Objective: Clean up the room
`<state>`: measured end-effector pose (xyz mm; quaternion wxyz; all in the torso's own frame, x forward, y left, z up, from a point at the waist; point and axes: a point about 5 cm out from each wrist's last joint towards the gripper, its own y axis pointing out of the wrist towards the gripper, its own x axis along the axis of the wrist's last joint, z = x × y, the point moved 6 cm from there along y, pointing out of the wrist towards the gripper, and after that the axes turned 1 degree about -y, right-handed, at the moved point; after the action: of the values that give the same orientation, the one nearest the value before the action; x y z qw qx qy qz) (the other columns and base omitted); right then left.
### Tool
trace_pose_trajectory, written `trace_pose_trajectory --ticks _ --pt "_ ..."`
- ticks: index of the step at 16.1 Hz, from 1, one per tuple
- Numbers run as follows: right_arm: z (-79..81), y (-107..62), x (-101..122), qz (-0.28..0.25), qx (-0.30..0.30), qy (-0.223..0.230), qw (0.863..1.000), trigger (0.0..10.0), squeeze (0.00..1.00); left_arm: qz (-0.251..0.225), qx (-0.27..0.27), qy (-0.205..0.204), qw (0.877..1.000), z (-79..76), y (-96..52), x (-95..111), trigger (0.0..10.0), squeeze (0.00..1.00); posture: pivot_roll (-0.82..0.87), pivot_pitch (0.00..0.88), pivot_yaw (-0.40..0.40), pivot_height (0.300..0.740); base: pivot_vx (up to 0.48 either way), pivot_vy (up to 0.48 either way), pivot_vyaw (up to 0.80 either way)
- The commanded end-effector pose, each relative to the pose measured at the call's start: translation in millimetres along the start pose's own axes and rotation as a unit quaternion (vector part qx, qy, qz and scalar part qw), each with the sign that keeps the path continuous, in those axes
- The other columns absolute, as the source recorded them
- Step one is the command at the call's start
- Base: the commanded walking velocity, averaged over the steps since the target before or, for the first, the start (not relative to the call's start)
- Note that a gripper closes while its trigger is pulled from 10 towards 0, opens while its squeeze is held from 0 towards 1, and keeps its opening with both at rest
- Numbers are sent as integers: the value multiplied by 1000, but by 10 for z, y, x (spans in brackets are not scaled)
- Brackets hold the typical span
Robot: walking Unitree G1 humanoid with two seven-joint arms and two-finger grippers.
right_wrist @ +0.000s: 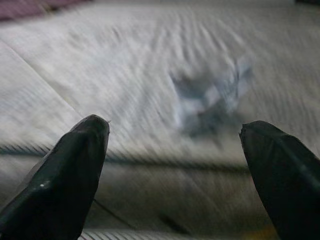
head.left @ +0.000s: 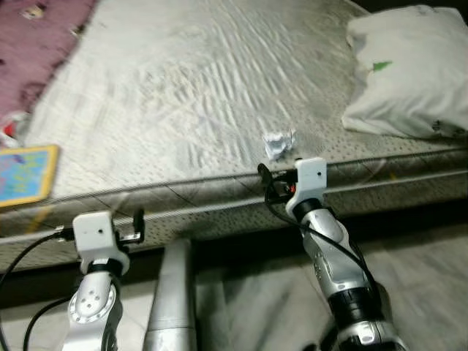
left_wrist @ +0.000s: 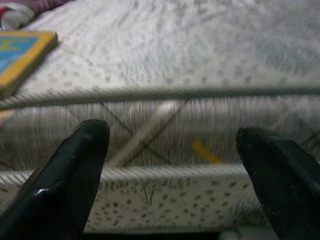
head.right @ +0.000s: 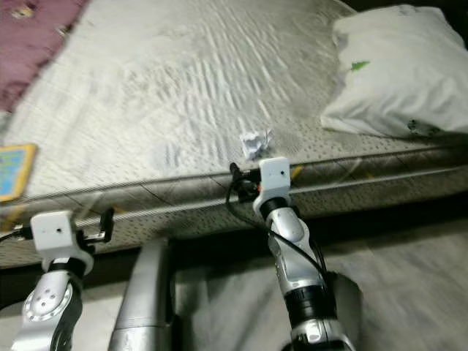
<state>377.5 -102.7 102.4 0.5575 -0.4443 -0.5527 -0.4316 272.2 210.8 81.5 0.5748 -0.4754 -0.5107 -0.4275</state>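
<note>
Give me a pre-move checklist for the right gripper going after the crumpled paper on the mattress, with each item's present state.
1. Right gripper fingers open: ok.
2. Crumpled paper lies ahead between the fingers in the right wrist view: ok, though blurred.
3. Gripper has reached the paper: not ok, it is short of it at the mattress edge.
4. Paper lies apart from the pillow: ok.
5. Left gripper away from the paper, open at the mattress side: ok.
6. Picture sharp enough for fine aim: not ok, motion blur.
</note>
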Motion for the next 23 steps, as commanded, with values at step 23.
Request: trace_pose_trajectory --ticks 23 --pt "-461 559 1303 -166 -51 2 985 10000 0 37 6 -4 999 -160 -431 45 10000 0 189 220 -79 402 0 0 0"
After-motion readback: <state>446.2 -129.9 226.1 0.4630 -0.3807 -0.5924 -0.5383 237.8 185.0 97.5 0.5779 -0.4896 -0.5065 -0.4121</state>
